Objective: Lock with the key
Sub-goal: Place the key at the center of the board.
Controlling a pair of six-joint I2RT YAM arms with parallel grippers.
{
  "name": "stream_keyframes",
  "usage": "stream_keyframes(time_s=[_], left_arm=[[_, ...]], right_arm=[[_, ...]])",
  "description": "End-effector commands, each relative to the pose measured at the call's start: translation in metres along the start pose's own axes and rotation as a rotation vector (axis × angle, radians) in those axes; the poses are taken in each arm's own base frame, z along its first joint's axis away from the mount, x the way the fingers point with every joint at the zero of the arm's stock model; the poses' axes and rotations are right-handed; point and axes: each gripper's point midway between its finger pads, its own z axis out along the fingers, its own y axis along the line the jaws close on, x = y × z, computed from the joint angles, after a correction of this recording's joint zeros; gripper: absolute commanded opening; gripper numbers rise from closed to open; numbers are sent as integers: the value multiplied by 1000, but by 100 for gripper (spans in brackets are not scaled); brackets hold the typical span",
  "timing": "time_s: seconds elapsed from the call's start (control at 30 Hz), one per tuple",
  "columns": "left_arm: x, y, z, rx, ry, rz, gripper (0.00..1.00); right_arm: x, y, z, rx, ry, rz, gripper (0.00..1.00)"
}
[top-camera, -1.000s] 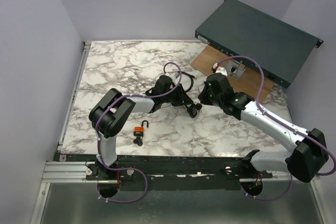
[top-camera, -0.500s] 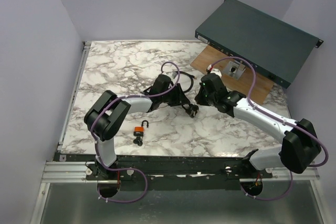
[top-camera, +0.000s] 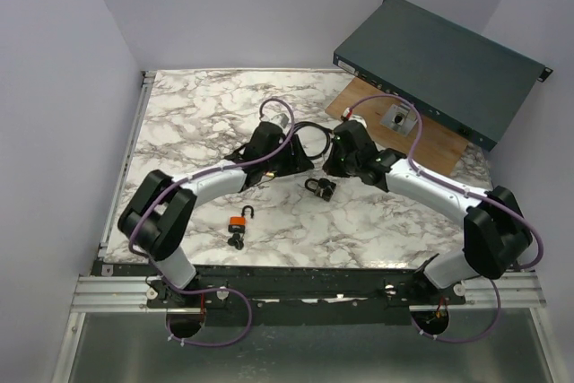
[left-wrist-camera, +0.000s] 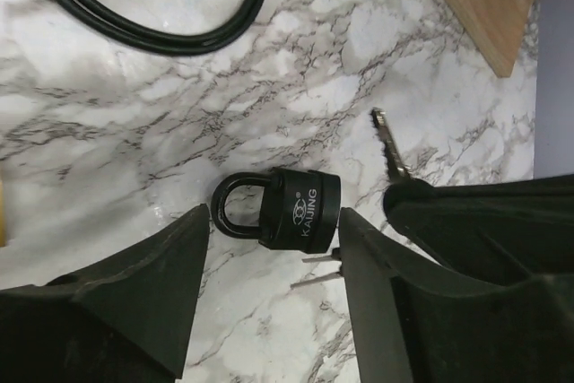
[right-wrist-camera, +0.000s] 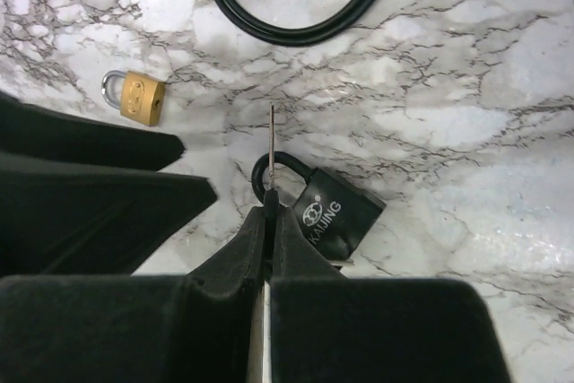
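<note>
1. The left gripper (left-wrist-camera: 273, 221) is partly open and holds nothing. The padlock (left-wrist-camera: 291, 208) shows in the gap between its jaws, lying flat on the table (left-wrist-camera: 359, 51).
2. The right gripper (right-wrist-camera: 269, 208) is clamped on the key (right-wrist-camera: 272, 145), whose blade points up the frame beside the padlock's shackle.
3. In the top view, the padlock lies at centre frame, just below both grippers.

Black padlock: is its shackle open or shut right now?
Shut: in both wrist views, both legs of the shackle run into the black padlock body, closing the loop.
</note>
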Motion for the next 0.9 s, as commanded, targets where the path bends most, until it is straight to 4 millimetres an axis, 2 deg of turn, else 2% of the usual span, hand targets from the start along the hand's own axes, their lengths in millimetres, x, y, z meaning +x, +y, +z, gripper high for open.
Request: stream_keyframes(time_s=[0.0, 0.17, 0.27, 0.5, 0.67, 0.73, 0.87], left_arm=[[-26, 8, -37, -78, -109, 30, 61], [-41, 3, -81, -86, -182, 62, 65], [-42, -2, -102, -81, -196, 86, 65], [-29, 2, -134, -71, -215, 77, 66], [-15, 12, -146, -74, -211, 52, 66], [-11, 14, -149, -72, -212, 44, 66], [-4, 19, -154, -80, -210, 23, 67]], right_arm=[[-11, 20, 9, -67, -7, 7, 1], [-10, 26, 20, -81, 0, 17, 1], [-11, 28, 29, -76, -2, 15, 1], [-8, 25, 47, -44, 7, 7, 1], [-5, 17, 53, -11, 7, 3, 2], [-4, 16, 53, -3, 6, 1, 5], [-2, 14, 53, 1, 9, 2, 23]])
